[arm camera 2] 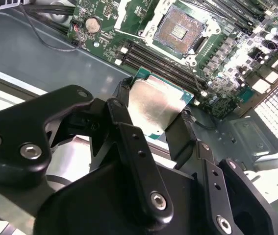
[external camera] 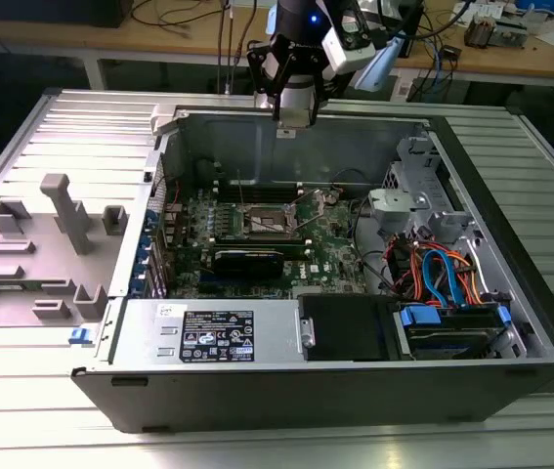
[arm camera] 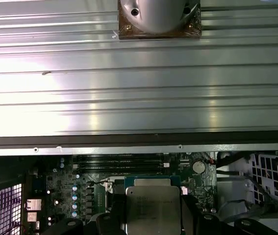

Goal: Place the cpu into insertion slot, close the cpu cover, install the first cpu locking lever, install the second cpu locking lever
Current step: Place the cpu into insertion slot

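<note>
My gripper point(external camera: 285, 125) hangs over the far wall of the open computer case point(external camera: 296, 151), above the motherboard. It is shut on the cpu point(arm camera 2: 158, 100), a small square chip with a dull silver top and a green edge. The black fingers point(arm camera 2: 178, 134) clamp two opposite sides of the chip, as both wrist views show; in the first wrist view the cpu point(arm camera: 152, 208) sits between them. The insertion slot point(arm camera 2: 180, 30) lies bare on the green board beyond the chip, dark and square with its contacts exposed. From outside, the insertion slot point(external camera: 272, 221) is lower and nearer than the gripper.
Long black memory slots point(arm camera 2: 163, 66) run beside the socket. A black card point(external camera: 247, 260) lies in front of it. A power supply point(external camera: 208, 334), a drive bay point(external camera: 452, 327) and coloured cables point(external camera: 435, 274) occupy the case. A grey fixture point(external camera: 62, 227) stands at the exterior view's left.
</note>
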Action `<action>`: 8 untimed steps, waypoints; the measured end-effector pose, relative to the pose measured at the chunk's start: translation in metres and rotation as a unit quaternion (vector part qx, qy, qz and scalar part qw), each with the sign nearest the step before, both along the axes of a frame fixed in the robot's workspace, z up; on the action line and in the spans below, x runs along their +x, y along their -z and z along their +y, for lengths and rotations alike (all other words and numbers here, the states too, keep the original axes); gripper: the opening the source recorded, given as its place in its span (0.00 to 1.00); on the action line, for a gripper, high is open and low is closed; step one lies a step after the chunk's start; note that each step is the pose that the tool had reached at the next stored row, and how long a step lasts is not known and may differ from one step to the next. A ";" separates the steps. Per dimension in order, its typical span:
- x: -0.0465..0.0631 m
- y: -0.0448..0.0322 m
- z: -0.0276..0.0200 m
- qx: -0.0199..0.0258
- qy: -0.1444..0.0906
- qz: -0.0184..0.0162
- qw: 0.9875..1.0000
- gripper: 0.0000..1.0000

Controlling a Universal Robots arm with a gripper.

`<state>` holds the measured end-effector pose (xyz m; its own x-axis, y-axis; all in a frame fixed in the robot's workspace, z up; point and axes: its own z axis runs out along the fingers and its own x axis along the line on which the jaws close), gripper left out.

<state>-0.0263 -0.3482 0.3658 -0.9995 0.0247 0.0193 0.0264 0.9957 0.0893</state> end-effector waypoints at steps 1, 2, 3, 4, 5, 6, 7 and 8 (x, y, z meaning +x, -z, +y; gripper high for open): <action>0.000 0.0001 -0.0004 0.000 0.000 0.000 1.000 0.54; 0.000 0.0000 -0.0009 0.000 0.000 0.000 1.000 0.54; 0.000 0.0000 -0.0011 0.000 0.000 0.000 1.000 0.54; 0.000 0.0000 -0.0012 0.000 0.000 0.000 1.000 0.54; 0.000 0.0000 -0.0022 0.000 0.000 0.000 1.000 0.54; 0.000 0.0000 -0.0029 0.000 0.000 0.000 1.000 0.54; 0.000 0.0000 -0.0029 0.000 0.000 0.000 1.000 0.54; 0.000 0.0000 -0.0029 0.000 0.000 0.000 1.000 0.54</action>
